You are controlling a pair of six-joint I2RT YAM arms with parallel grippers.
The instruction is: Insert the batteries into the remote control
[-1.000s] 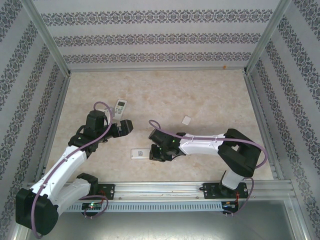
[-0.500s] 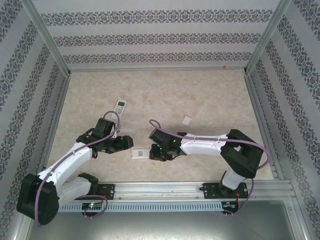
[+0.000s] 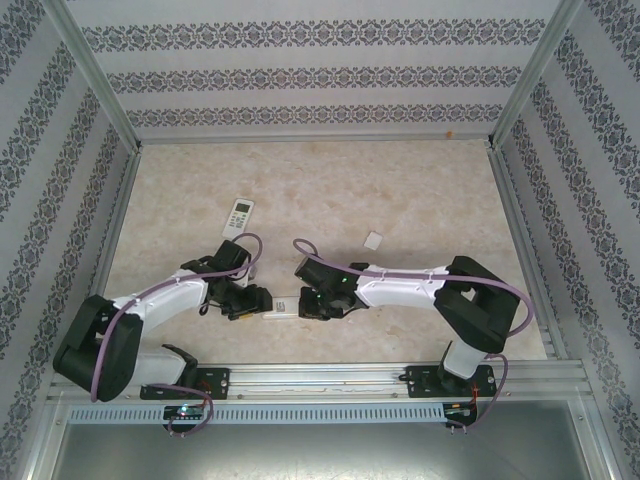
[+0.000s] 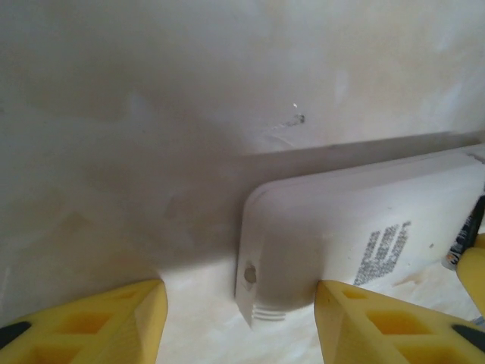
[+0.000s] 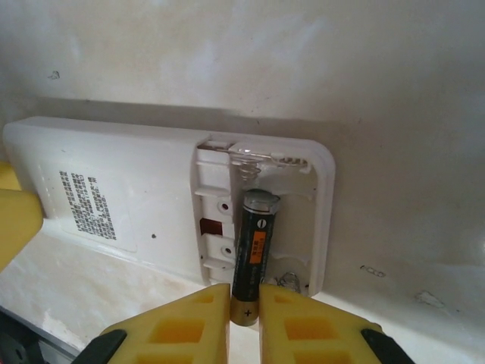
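One battery (image 5: 254, 254), clenched in the right claw (image 5: 244, 303), tips into the remote control's (image 5: 114, 174) open bay (image 5: 218, 227). The left claw (image 4: 239, 303) straddles its other end, unclamped. Next, I reckon: press it flat.

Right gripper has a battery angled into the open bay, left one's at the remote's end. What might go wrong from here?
1. The battery sits tilted, far end at the spring, plus end pinched by the right gripper; a push may pop it out.
2. The left gripper straddles the remote at its end, with a gap on one side; unclamped, the remote may slide under that push.
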